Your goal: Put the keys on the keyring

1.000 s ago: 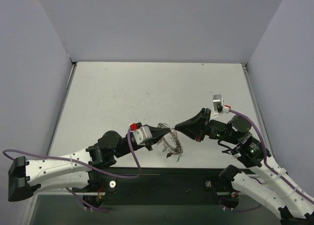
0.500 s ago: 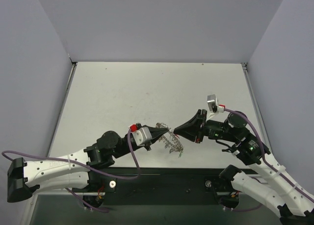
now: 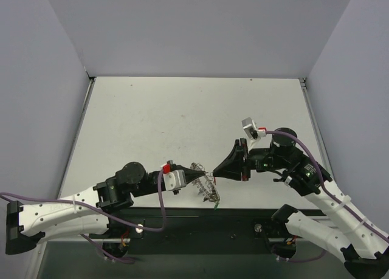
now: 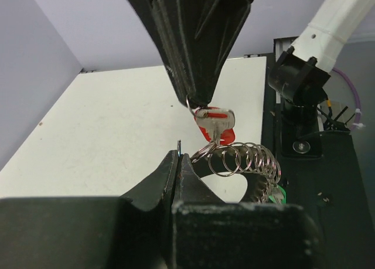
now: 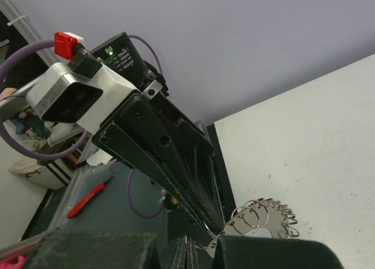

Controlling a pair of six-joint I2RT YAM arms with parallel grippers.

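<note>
Left gripper (image 3: 196, 177) is pinching the frilly rim of the keyring (image 3: 207, 184), jaws clenched, holding it over the near edge of the table (image 3: 182, 121). Right gripper (image 3: 216, 171) is gripping a red key (image 4: 215, 123) (dangling from its closed tips), just above the ring's loops.

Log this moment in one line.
left claw: shut on keyring | right claw: shut on red key | key tip at keyring loops

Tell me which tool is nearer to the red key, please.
Right. The right tool pinches the red key at its tip. The left tool sits a little apart from the key, shut on the keyring beside it.
</note>
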